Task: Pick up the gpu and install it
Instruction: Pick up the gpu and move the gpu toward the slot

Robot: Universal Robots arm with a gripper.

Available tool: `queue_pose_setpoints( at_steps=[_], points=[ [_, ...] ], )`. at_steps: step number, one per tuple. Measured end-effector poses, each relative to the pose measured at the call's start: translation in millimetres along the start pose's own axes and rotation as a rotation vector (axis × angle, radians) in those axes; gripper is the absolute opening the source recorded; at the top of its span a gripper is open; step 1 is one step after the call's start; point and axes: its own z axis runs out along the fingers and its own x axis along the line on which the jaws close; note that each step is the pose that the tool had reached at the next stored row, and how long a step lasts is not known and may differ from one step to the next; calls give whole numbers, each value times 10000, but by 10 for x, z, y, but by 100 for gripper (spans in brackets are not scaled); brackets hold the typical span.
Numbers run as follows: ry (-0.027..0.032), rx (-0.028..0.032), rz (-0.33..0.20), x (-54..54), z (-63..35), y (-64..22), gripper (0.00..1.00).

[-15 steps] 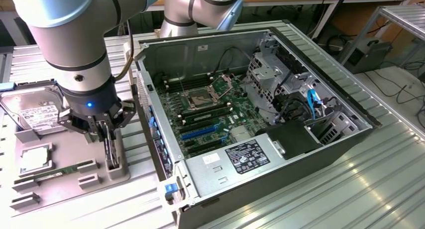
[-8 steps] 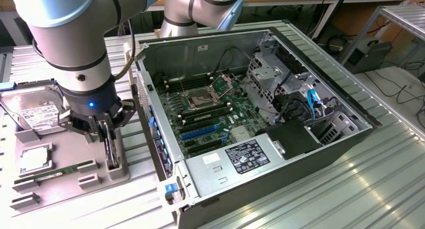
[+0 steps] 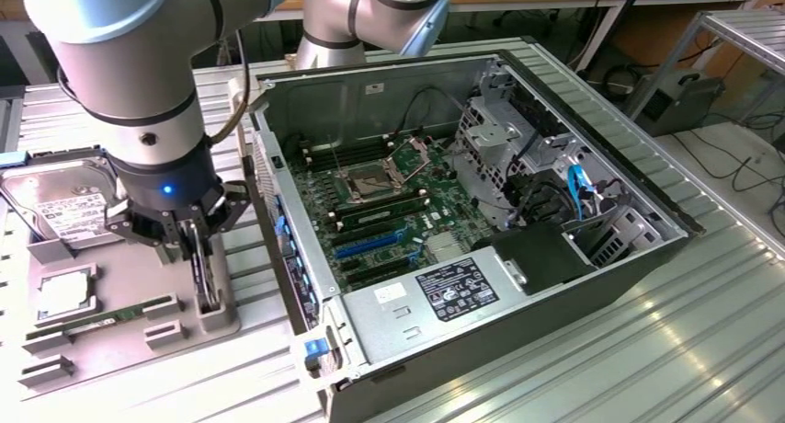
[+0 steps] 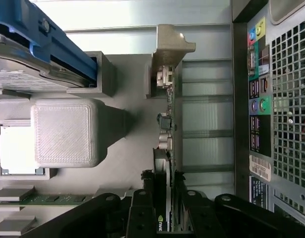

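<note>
Alt text: A grey robot arm [image 3: 135, 74] reaches down from the upper left of the exterior view over a grey fixture tray [image 3: 129, 271] in the lower left. The gpu [image 3: 206, 285] stands on its long edge in an upright holder on the tray's near-right side, just beside the computer case. It is not yet lifted out. The gripper [image 3: 190, 244] straddles the card from above. In the wrist view its black fingers [image 4: 142, 213] are closed against both faces of the thin dark board, one on each side. The silver bracket [image 4: 172, 47] sits at the card's far end, away from the fingers.

The hold looks off-centre along the card. The pull should therefore probably be straight out along the holder's slot and slow, so the bracket end neither droops nor binds. The case wall is close, so sideways drift risks a knock.

Containers:
- The open computer case [image 3: 528, 336] fills the centre of the exterior view.
- Inside it, the green motherboard [image 3: 392, 211] has a bare processor socket and blue expansion slots [image 3: 366, 248].
- A power supply [image 3: 448, 290] with a label sits at the lower middle.
- A metal drive cage [image 3: 491, 133] is towards the upper right.
- The tray also holds a hard drive [image 3: 55, 207] at centre left.
- A square processor chip [image 3: 64, 294] lies below the drive.
- A slim green memory stick [image 3: 105, 317] lies in its groove at the tray's lower edge.
</note>
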Motion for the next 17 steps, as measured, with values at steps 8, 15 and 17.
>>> queue_pose_setpoints(
  at_steps=[8,15,17],
  points=[
    [3,0,-86,1,-484,19,26],
    [7,-12,-148,-62,-826,34,26],
    [9,-40,-168,-108,-926,39,26]
  ],
)
